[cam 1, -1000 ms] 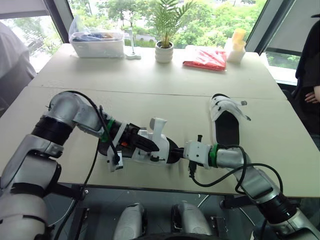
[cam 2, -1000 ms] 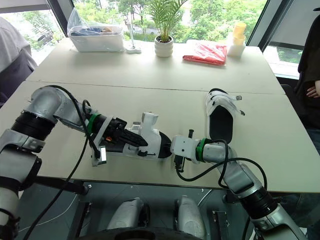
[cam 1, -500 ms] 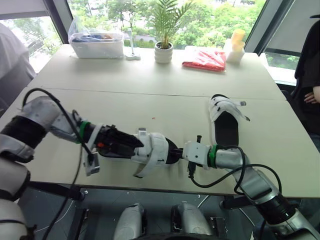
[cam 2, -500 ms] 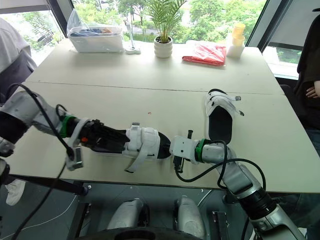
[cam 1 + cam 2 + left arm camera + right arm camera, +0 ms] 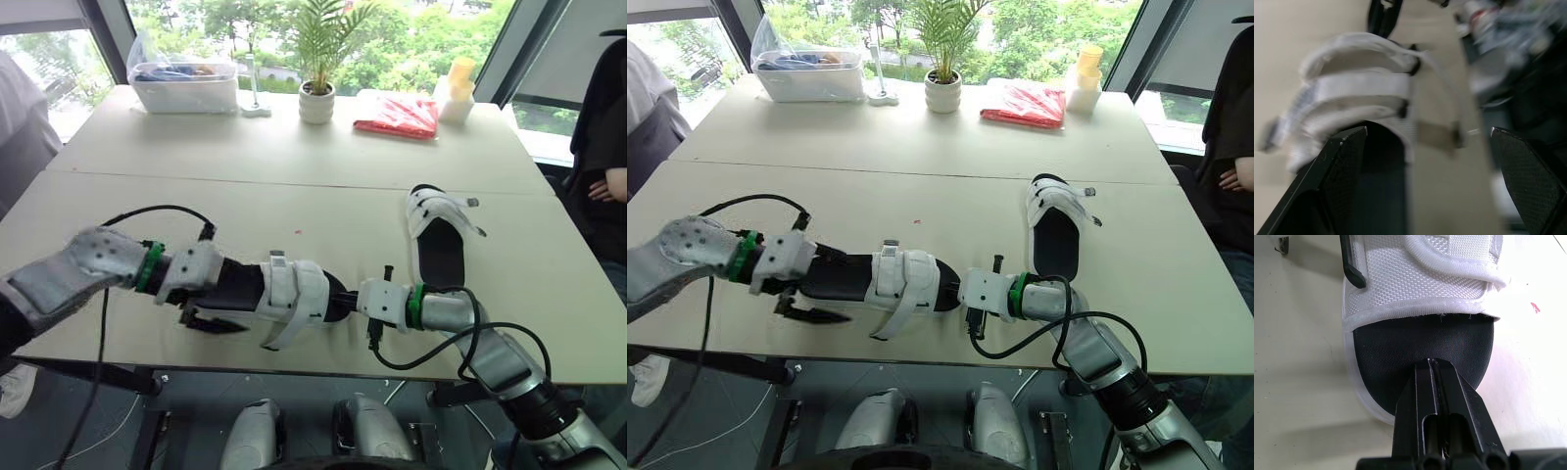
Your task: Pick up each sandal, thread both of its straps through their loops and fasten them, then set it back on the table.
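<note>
Pale table [image 5: 294,196], front edge: the near sandal [image 5: 294,299] lies 9-to-3 between 2 claws. Left gripper [image 5: 1428,129], spread wide, flanks its 9 o'clock end. Right gripper [image 5: 1436,363], pressed together, rests on its 3 o'clock end.

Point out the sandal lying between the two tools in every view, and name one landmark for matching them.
Left eye view: sandal low, just left of centre.
Right eye view: sandal low, left of centre.
Left wrist view: sandal heel-first, ahead of the open left tool.
Right wrist view: sandal toe-first, under the right tool.
Landmark: the right tool at the sandal's toe.
</note>
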